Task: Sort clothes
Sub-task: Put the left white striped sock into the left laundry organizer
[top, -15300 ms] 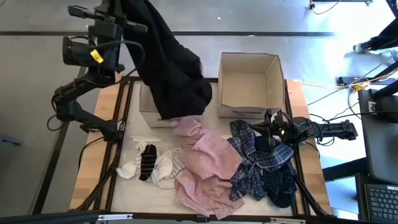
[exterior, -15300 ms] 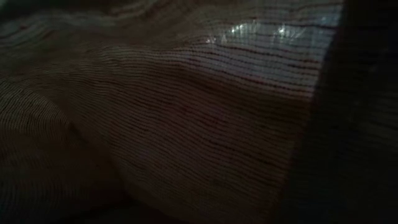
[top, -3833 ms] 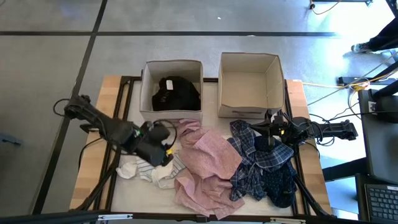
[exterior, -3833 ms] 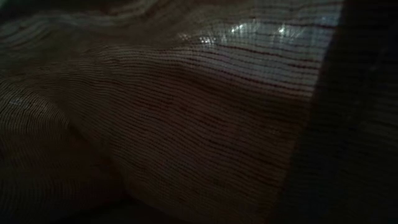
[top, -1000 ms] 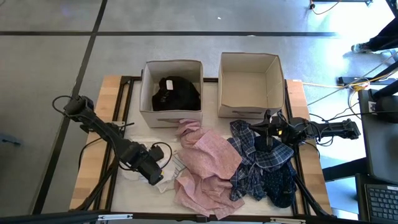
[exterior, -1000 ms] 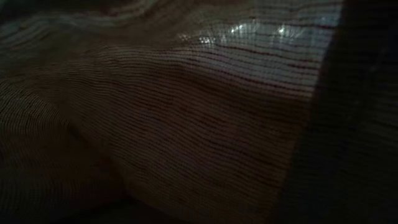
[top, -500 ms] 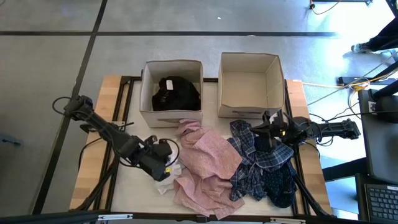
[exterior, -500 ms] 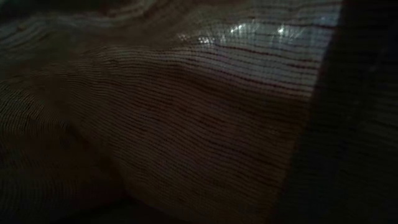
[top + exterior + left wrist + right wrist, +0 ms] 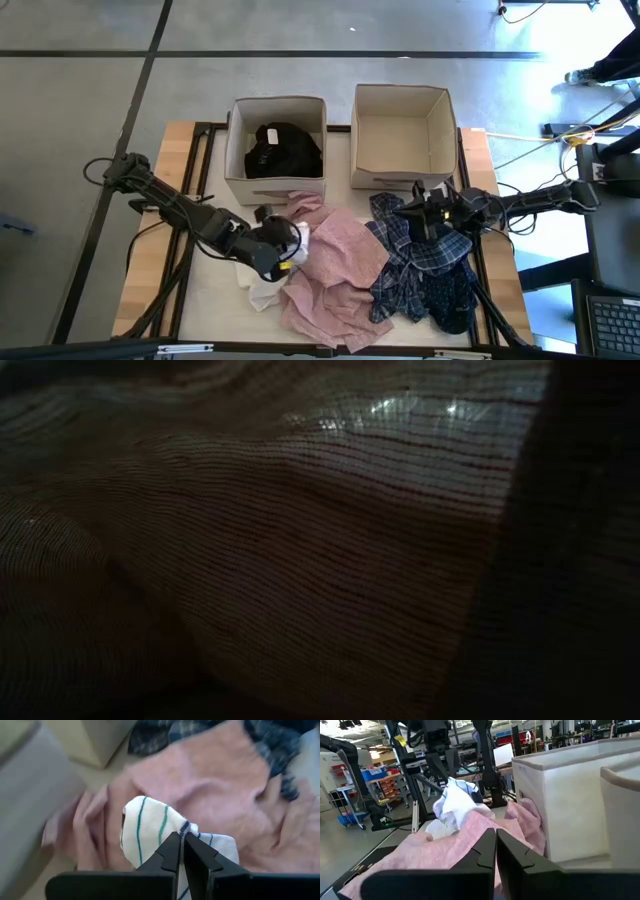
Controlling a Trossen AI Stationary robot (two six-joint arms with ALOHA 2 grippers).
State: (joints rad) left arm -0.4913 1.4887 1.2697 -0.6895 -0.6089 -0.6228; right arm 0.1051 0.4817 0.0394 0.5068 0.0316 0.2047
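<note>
Two beige boxes [image 9: 400,130] were seen at upper centre; one striped white sock [image 9: 155,827] was gripped by the left tool [image 9: 180,837]; the right tool [image 9: 495,834] was closed, empty.

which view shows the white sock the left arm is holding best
The left wrist view: the white sock with green stripes is at its lower middle, pinched in the left gripper. High view shows a white scrap; right wrist view shows it farther off; low view shows only dim cloth.

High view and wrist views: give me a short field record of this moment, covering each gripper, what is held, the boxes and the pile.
left gripper: shut on white striped sock, lifted over the pink garment
right gripper: shut, empty, over the blue plaid garment
left box: holds the black garment
right box: nothing visible inside
navy patterned garment: on table, near front edge
low view: blocked by fabric
</note>
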